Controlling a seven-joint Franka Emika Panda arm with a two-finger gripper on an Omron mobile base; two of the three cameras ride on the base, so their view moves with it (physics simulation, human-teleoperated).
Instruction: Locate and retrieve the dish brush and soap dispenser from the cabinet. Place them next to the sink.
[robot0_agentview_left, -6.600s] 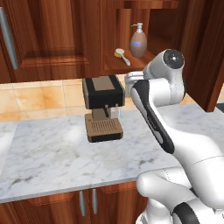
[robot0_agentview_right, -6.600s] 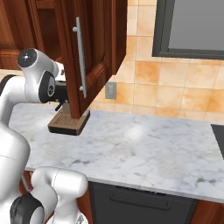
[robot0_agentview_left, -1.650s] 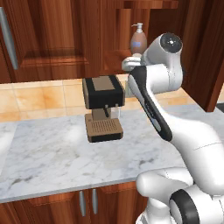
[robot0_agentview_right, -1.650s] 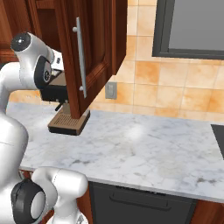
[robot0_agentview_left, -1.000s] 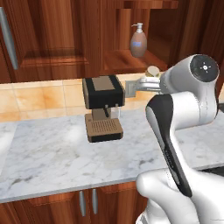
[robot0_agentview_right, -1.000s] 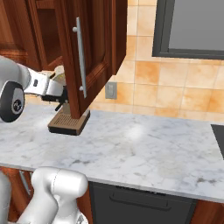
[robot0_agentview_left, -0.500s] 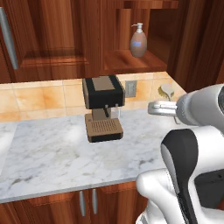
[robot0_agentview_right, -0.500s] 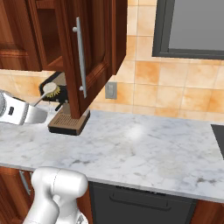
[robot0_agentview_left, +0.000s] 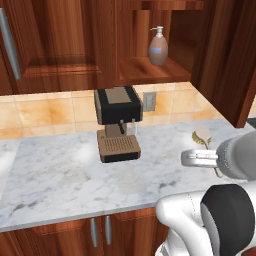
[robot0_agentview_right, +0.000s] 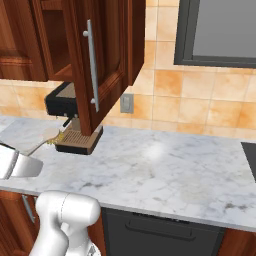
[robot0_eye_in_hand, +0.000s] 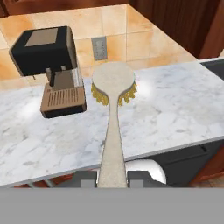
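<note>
Two fingers of the gripper are clamped on the handle of the dish brush, held above the marble counter, bristles pointing down. Coffee machine stands at the back wall. Soap dispenser sits upright on the cabinet shelf, door open.

The arm is folded low in front of the base, and its white forearm is held about level above the worktop. The gripper is pointed forward over the worktop edge. Its jaws are closed on the slim handle of the dish brush, one on each side. The brush is carried with its round head away from the hand, bristles facing down, clear of the worktop surface.
</note>
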